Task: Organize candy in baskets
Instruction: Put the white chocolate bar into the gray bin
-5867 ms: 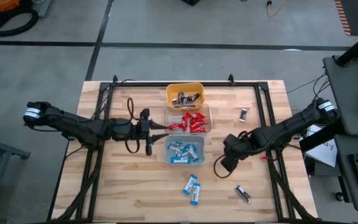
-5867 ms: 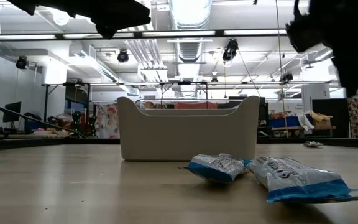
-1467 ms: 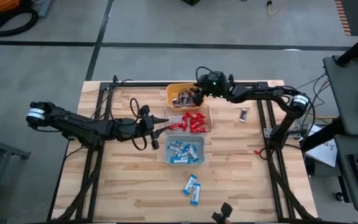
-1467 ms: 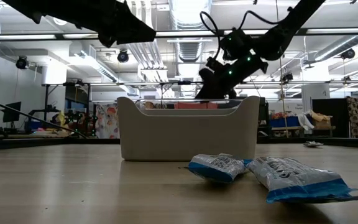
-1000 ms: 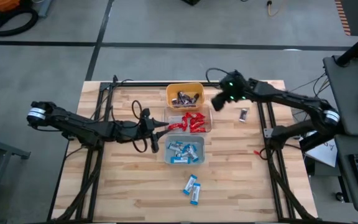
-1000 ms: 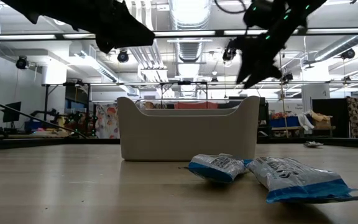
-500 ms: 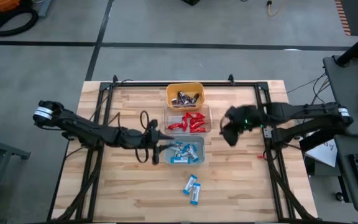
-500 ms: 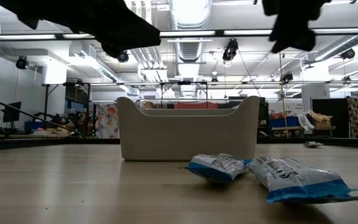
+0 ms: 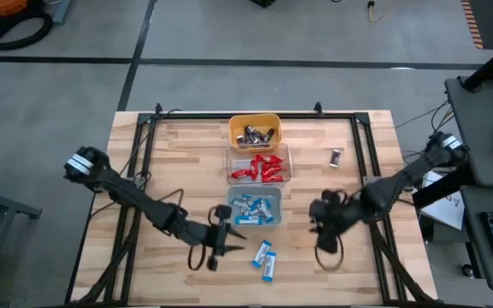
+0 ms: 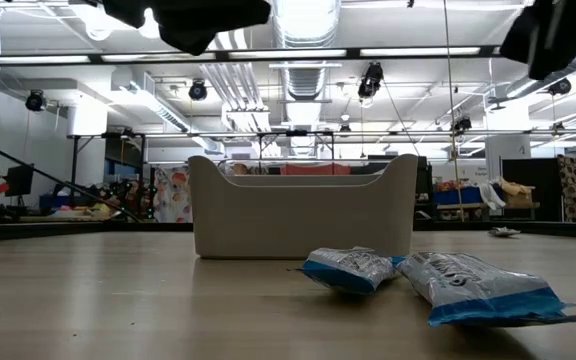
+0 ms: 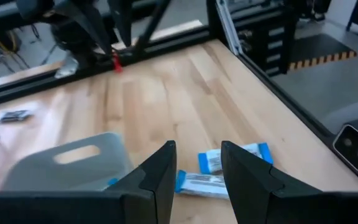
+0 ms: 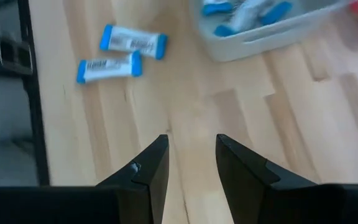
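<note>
Table (image 9: pixel 161 145): you have a pale wooden top with a black frame around it.
Yellow basket (image 9: pixel 254 120): it sits at the far middle of the table and holds dark brown and silver bars.
Clear basket (image 9: pixel 286 162): it sits just nearer than the yellow one, with the red bars (image 9: pixel 260 168) inside.
Grey-blue basket (image 9: pixel 274 205): it is the nearest of the 3 in the row, and you see blue-and-white bars (image 9: pixel 248 208) in it. In the low view its wall (image 10: pixel 303 220) fills the middle.
Loose blue bars: 2 blue-and-white bars (image 9: pixel 264 259) lie side by side on the wood, near of the grey-blue basket; the low view shows them (image 10: pixel 438 283) close in front.
Loose dark bar (image 9: pixel 335 157): 1 lies alone on the right of the table, well apart from the baskets.
Left gripper (image 9: pixel 223 239): it hangs over the near middle of the table, just left of the 2 loose blue bars. In your left wrist view its fingers (image 11: pixel 156 180) stand apart with nothing between them, the blue bars (image 11: pixel 219 172) on the wood beyond.
Right gripper (image 9: pixel 323 221): it hangs over bare wood, right of the grey-blue basket. Its fingers (image 12: pixel 146 169) are parted and hold nothing in the right wrist view.
</note>
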